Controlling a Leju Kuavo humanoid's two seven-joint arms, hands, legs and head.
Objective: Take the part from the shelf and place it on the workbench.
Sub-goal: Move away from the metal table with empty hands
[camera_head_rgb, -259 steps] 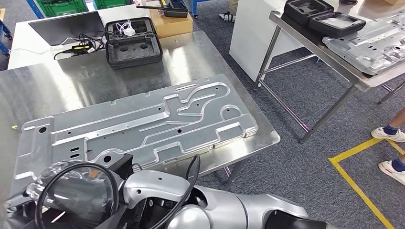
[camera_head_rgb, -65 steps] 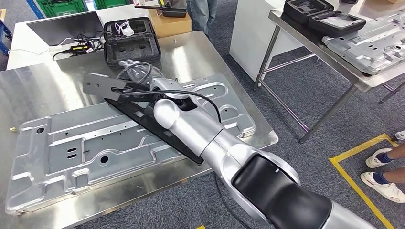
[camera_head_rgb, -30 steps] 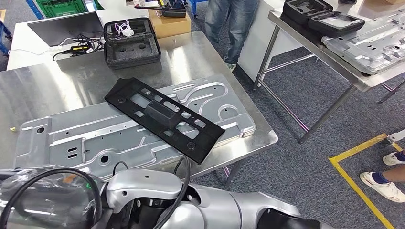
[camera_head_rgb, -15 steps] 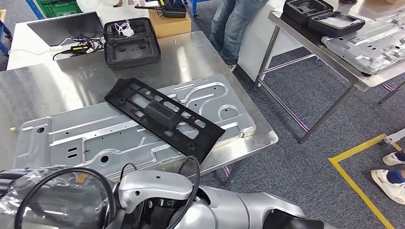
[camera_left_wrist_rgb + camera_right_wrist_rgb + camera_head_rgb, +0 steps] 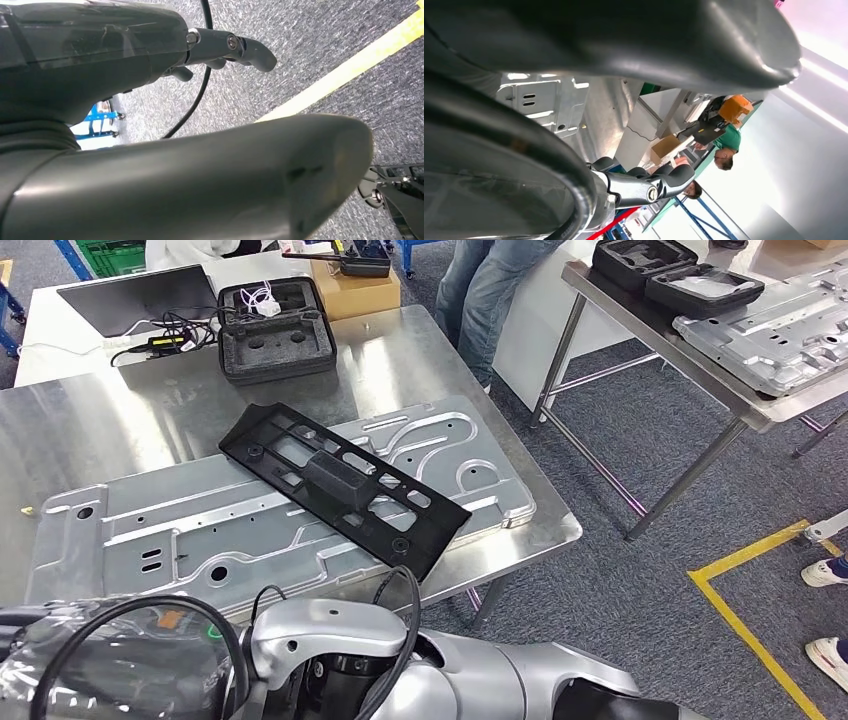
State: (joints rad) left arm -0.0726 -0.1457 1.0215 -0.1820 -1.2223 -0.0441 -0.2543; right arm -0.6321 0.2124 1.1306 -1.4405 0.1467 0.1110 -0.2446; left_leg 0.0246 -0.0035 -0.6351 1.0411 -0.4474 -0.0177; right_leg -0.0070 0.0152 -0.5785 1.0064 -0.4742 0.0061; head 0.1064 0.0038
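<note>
Part [image 5: 345, 488] now lies released, diagonal on metal plate [image 5: 150, 530] on workbench [image 5: 420, 350]. Right arm withdrawn since placing; right hand [image 5: 644, 185] holds nothing, fingers loosely apart. Left hand [image 5: 225, 50] likewise, hanging over floor. You may judge placement done.

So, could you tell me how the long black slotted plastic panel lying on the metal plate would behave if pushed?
The long black slotted plastic panel looks light, so it would probably slide easily across the smooth grey metal plate. Its many cutouts suggest some flex.
</note>
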